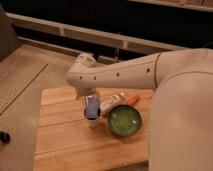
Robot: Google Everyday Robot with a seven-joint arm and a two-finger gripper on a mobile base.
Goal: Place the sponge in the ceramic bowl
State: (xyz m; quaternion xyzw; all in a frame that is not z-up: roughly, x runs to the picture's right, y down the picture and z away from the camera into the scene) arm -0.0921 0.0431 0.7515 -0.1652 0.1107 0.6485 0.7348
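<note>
A white robot arm (125,75) reaches in from the right over a wooden counter (65,137). The gripper (91,104) points down over the counter's middle, its fingers open above the blue-grey sponge (92,108), which stands upright in a small cup (94,122). The green bowl (125,122) sits just right of the cup, near a white tube (114,101).

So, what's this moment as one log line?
claw: left of round green ceramic bowl | grips: nothing | sponge in bowl: not yet

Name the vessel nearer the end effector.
The off-white cup, just below the empty end effector; the green bowl sits farther off.
</note>
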